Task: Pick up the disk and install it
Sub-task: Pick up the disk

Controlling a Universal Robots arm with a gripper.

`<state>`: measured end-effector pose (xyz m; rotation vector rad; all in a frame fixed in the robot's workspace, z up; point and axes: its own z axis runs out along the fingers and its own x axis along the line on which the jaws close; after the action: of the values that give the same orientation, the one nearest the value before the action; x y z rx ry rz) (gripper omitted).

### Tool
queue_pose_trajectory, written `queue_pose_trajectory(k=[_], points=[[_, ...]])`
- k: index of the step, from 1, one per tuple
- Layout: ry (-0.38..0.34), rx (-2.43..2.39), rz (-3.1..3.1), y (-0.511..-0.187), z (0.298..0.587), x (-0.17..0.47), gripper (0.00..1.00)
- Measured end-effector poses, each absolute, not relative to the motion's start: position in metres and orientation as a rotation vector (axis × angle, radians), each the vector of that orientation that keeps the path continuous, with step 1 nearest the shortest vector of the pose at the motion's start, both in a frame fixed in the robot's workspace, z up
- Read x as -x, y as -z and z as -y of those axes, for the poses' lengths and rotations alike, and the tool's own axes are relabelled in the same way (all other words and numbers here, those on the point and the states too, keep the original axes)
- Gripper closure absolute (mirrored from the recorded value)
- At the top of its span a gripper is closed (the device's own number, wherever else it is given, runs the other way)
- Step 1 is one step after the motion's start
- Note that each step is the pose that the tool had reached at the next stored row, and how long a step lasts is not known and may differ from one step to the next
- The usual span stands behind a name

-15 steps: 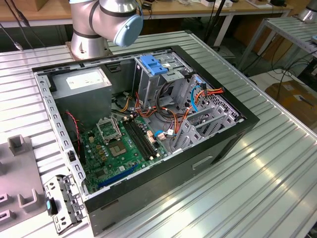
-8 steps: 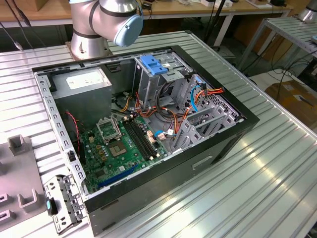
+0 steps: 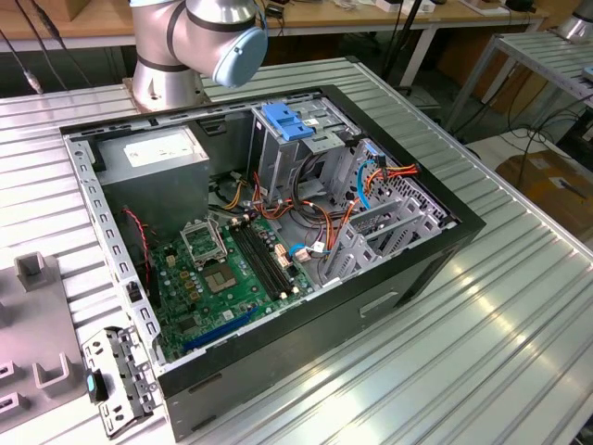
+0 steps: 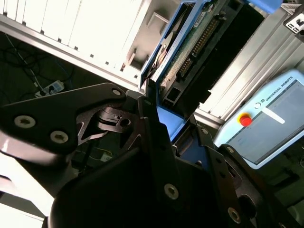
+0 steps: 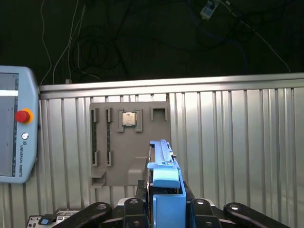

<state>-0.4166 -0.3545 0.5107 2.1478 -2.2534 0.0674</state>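
Black jointed linkages of the gripper (image 4: 173, 130) lie closest to the lens in the second wrist view. Its jaws pinch the disk (image 4: 192, 47), a flat grey-metal hard drive with blue plastic side rails, whose green circuit board (image 4: 204, 26) is turned toward the lens. Gripped across its broad faces and carried on edge, the disk keeps its rails uncovered, presumably so they can slide into a bay.

First wrist view: the disk (image 5: 161, 156) projects straight ahead of the gripper (image 5: 166, 202), edge-on, above a grey plastic fixture tray (image 5: 128, 156). The tray's moulded slots appear meant to keep parts at known positions. A small square processor chip (image 5: 129, 118) sits in one recess farther beyond the gripper. The disk has cleared the tray. A ribbed aluminium counter (image 5: 237, 142) carries the tray, and a pale blue-grey control pendant (image 5: 14, 142) with a red button (image 5: 21, 116) lies off to the gripper's side.

Exterior view: an open black computer case (image 3: 306, 357) rests on the counter. Inside it stands a metal drive cage (image 3: 273, 162) with a blue handle (image 3: 285, 122); the disk is not yet installed.
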Motion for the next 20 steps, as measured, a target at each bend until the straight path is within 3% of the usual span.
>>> queue_pose_trajectory(k=[20], points=[[-0.04,-2.148,2.252,-0.511,0.354,0.391,0.63]])
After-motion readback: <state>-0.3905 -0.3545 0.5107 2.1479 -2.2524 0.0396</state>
